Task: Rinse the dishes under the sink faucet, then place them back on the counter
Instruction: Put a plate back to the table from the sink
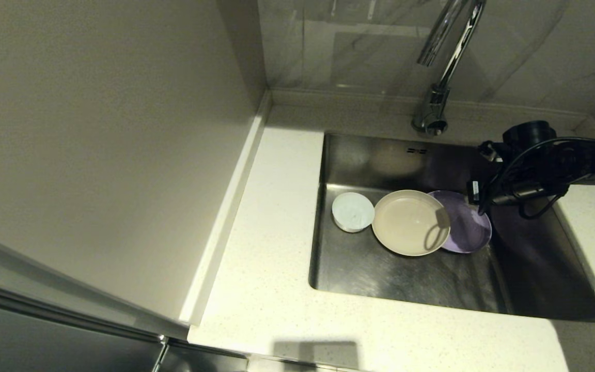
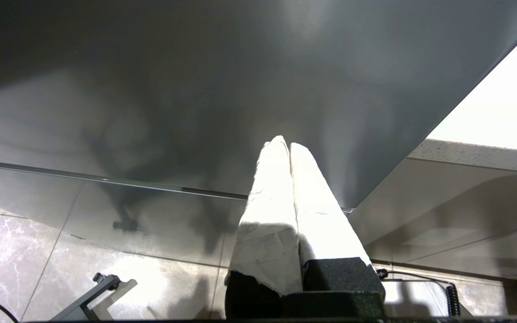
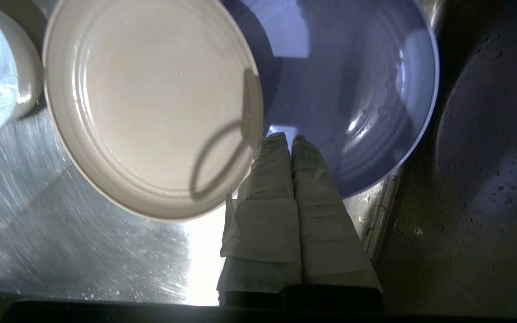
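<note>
My right pincer [image 3: 291, 137], clenched on nothing, hangs over the sink [image 1: 380, 279] above the lilac plate [image 3: 352, 89], whose left edge the beige plate [image 3: 151, 103] overlaps; only the head view shows the bowl [image 1: 353, 211] whole, and my left pincer [image 2: 289, 144] is parked, clenched

A plain beige panel [image 1: 106, 144] fills nine o'clock, its pale trim strip [image 1: 225, 206] running toward seven. At twelve, glossy grey marbled wall tile [image 1: 359, 46] catches soft reflections. Light falls from above, throwing a blocky shadow [image 1: 315, 355] at six. In the left wrist view, marbled floor tiles [image 2: 29, 251] gleam beneath dark cabinet fronts [image 2: 195, 89].
</note>
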Controlling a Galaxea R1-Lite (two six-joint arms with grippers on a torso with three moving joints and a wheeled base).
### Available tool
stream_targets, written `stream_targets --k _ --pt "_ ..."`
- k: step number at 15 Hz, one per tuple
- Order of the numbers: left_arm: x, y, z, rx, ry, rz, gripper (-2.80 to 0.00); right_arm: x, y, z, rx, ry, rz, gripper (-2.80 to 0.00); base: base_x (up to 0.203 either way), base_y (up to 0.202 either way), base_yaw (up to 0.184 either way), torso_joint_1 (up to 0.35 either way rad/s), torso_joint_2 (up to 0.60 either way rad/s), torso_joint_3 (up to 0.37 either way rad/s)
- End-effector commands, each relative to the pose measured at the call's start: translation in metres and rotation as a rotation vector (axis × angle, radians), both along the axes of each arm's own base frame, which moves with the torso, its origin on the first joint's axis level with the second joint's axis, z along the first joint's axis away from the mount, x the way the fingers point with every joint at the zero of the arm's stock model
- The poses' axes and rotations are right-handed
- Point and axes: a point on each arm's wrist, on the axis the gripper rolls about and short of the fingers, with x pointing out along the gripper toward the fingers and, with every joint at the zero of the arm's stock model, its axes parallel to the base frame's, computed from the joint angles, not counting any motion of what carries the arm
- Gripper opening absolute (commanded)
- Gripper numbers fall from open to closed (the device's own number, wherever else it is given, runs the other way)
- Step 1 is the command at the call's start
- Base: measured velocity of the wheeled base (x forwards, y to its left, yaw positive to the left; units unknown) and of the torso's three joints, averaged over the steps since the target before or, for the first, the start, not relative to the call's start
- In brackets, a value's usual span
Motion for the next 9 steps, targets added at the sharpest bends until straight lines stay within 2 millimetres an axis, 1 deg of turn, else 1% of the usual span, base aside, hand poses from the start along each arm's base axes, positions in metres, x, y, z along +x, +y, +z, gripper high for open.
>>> stream_targets --k 1,3,4,5,9 --pt "0.0 0.0 0.0 0.0 -0.002 0.001 -2.8 0.004 -0.001 -0.011 -0.012 0.023 0.007 -2.8 0.0 0.0 0.0 0.0 0.0 0.0" --pt "0.0 0.0 0.0 0.0 -0.002 0.001 -2.8 0.01 -0.002 -0.025 -0.061 0.056 0.042 -2.8 0.0 0.0 0.0 0.0 0.0 0.0" --pt "0.0 0.0 0.0 0.0 -0.002 0.001 -2.8 0.013 -0.002 -0.033 -0.07 0.072 0.05 0.0 0.0 0.0 0.0 0.0 0.0 0.0" --pt "0.0 0.0 0.0 0.0 -0.002 0.001 -2.8 0.015 -0.002 -0.037 -0.071 0.079 0.053 0.0 0.0 0.0 0.0 0.0 0.0 0.0" --pt "0.0 0.0 0.0 0.0 -0.002 0.001 -2.8 0.024 0.002 -0.042 -0.066 0.06 0.069 0.0 0.0 0.0 0.0 0.0 0.0 0.0"
